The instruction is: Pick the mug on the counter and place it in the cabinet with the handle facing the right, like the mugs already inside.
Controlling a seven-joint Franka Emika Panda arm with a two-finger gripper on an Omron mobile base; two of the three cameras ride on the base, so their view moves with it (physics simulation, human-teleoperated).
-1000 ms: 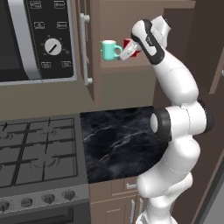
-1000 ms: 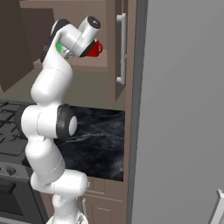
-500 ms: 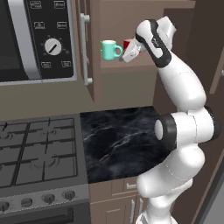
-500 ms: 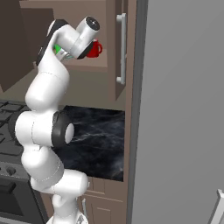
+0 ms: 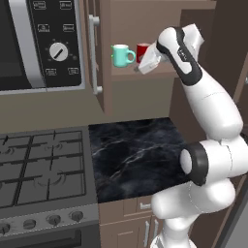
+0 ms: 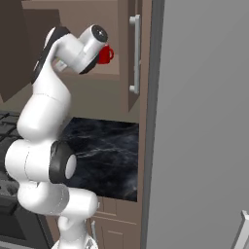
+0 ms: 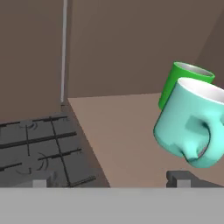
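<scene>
Glossy white rounded arm (image 5: 213,111) segments with dark grey joint bands and a bulbous white base.

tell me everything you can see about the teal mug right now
The teal mug is small, glossy like ceramic, with a white inside and one loop handle pointing right in the left base view. It stands upright on the cabinet shelf, left of a red mug and in front of a green one. The open gripper is near but apart.

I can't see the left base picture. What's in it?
A teal mug stands on the brown cabinet's shelf, handle facing right, a red mug beside it. The white robot arm's open claw is just right of the teal mug, above a black counter.
</scene>
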